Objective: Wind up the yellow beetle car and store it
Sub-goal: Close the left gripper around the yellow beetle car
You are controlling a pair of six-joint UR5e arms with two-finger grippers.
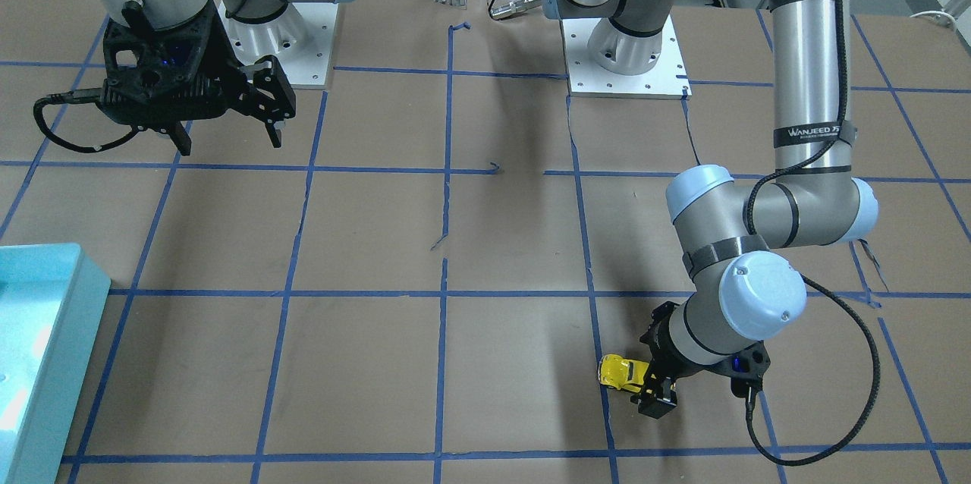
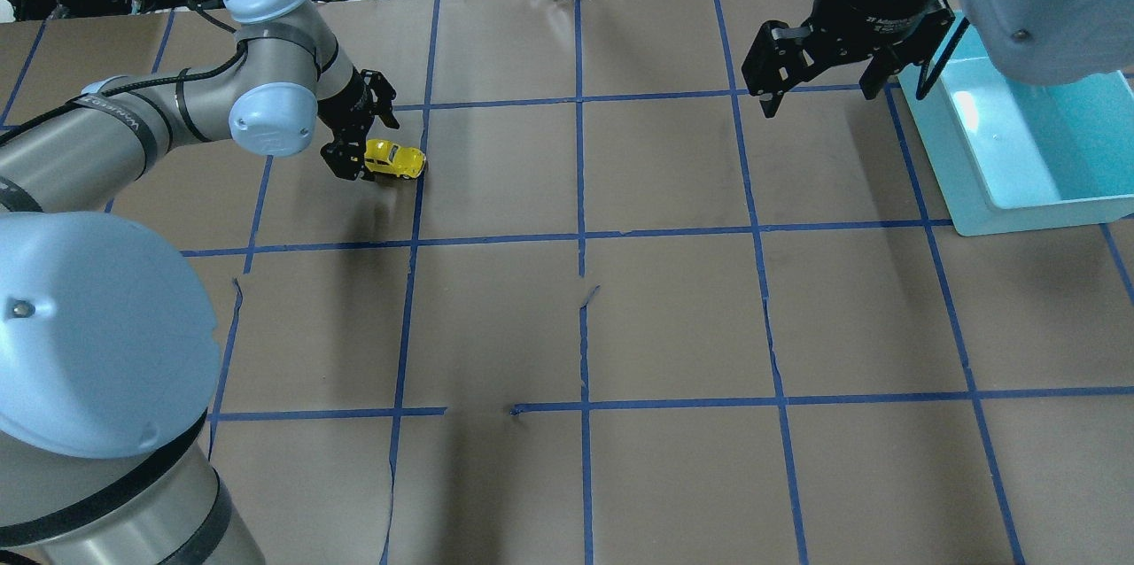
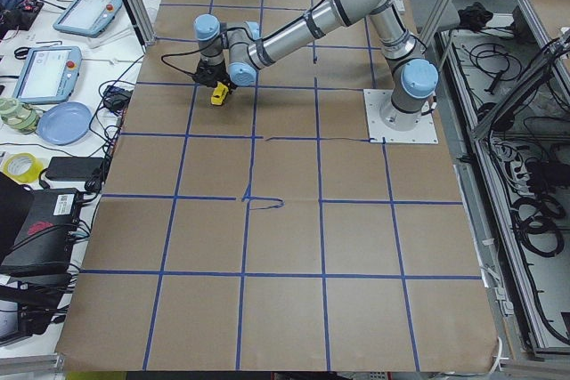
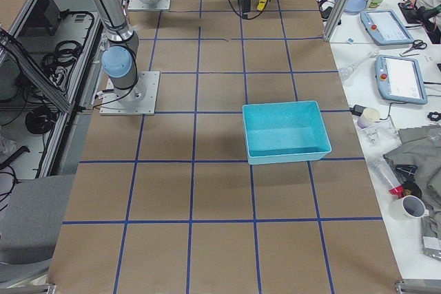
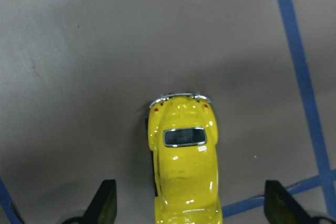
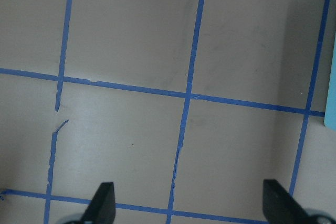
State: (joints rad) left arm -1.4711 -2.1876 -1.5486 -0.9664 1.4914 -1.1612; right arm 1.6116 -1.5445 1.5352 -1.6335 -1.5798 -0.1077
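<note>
Here we are at the far left of the table (image 2: pixel 673 317), and the yellow beetle car (image 2: pixel 395 159) sits on its wheels on the brown paper. The left gripper (image 2: pixel 359 133) is low over it. In the wrist view its fingers (image 5: pixel 105 203) stand wide apart on either side, touching nothing. So we judge no grasp yet, and no wind-up we can point to. The right gripper (image 2: pixel 819 91) hangs spread open beside the teal bin (image 2: pixel 1019 202), well apart from the car. Closing, pulling back and storing all look to be ahead of us.
</note>
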